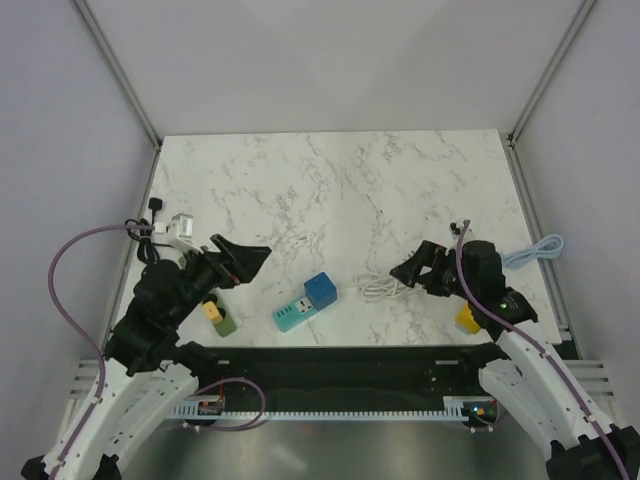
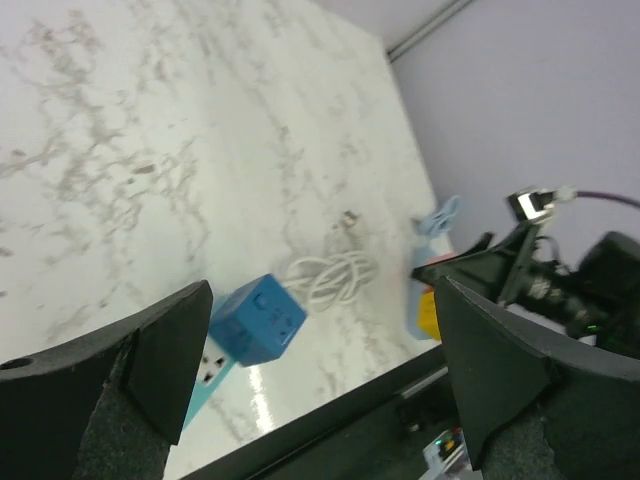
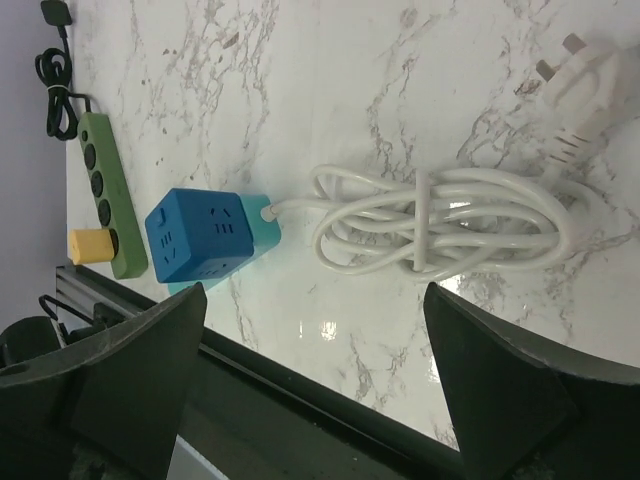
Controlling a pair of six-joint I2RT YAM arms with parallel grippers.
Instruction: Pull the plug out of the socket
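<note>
"On top of the teal socket strip [image 1: 290, 317], is the blue cube plug [image 1: 320, 290] sitting fully seated?"

"It is looking seated, at the strip's end nearer the white coiled cable [image 1: 380, 289], which is lying just right of the strip."

"What are the grippers doing?"

"The left gripper [image 1: 250, 262] is hovering left of the strip, fingers spread wide, holding nothing. The right gripper [image 1: 408, 272] is hanging beyond the coil, likewise spread and empty. I'm guessing they are flanking the strip so one is pinning it while the other is pulling the cube."

"And the green strip [image 1: 222, 320]?"

"It is lying left of the teal one, carrying a yellow plug [image 1: 213, 310]."
</note>
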